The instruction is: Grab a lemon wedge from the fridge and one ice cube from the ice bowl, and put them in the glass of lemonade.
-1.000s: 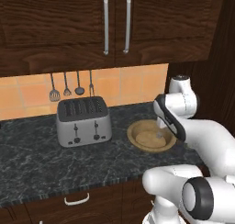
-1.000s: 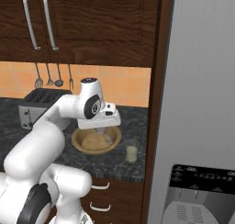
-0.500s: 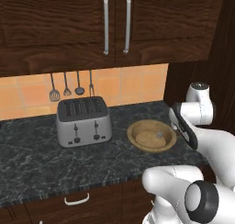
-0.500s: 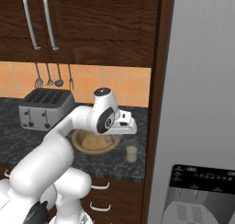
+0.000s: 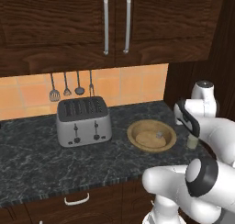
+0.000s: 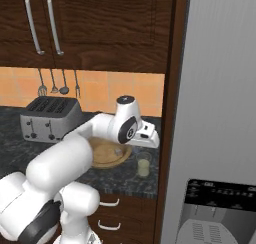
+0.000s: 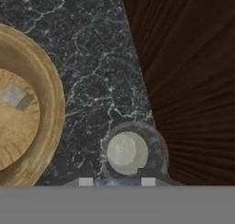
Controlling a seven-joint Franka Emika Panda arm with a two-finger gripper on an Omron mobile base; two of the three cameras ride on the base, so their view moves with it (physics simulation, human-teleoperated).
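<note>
The ice cube (image 7: pixel 13 95) we can see lies on the floor of the ice bowl (image 7: pixel 48 103), off centre and apart from the rim, a small pale translucent block. We judge it light, hard and very slippery. Being wet and smooth, it would squirt out of a skewed pinch, so we would take it across two opposite flat faces, with the tips square to them and low on the cube. Too hard a squeeze could make it pop free, and the grip must be released only when it is directly over its target.

The bowl sits on the dark marble counter (image 5: pixel 46 159), with the toaster (image 5: pixel 84 121) well off to one side. The glass of lemonade (image 7: pixel 127 153) stands near the bowl on the other side, not touching it, just beside the dark wooden panel (image 7: pixel 193 81) that borders the fridge (image 6: pixel 220 113). The glass is narrow, so there is little margin for a drop.

The gripper (image 7: pixel 117 182) hangs right above the mouth of the glass with its jaws drawn close together. A pale strip shows between the tips, but we cannot tell whether that is a cube pinched there.
</note>
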